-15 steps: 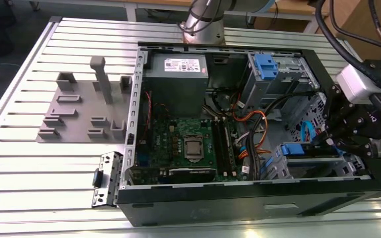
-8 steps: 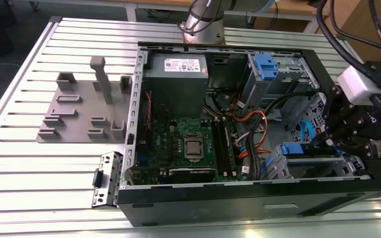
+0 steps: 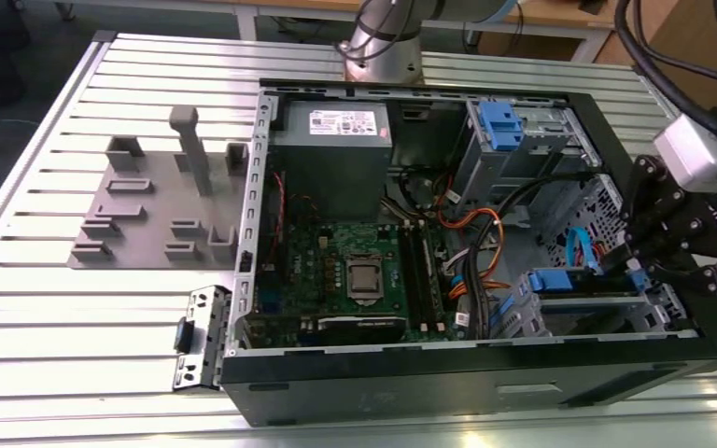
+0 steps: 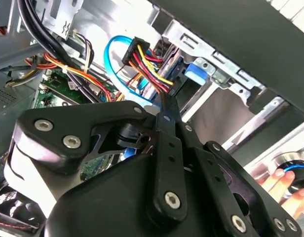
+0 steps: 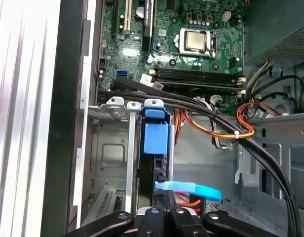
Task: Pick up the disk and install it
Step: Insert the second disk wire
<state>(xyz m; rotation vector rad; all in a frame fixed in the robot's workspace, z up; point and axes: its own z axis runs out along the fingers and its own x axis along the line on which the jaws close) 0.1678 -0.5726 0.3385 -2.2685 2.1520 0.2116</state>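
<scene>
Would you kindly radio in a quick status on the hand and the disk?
Hand at drive cage, near the case's rim. Disk seated edge-on in cage. Cables crowd the bay.

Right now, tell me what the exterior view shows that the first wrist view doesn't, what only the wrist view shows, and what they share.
Only the exterior view: the grey holder plate on the slatted table beside the case, and the arm's base.

Only the first wrist view: a close look down into the drive cage, with the disk standing on edge in its slot beside the pincer.

Both: the grey power supply box, the green circuit board with its processor socket, the orange and red cables, and the disk's blue rail.
</scene>
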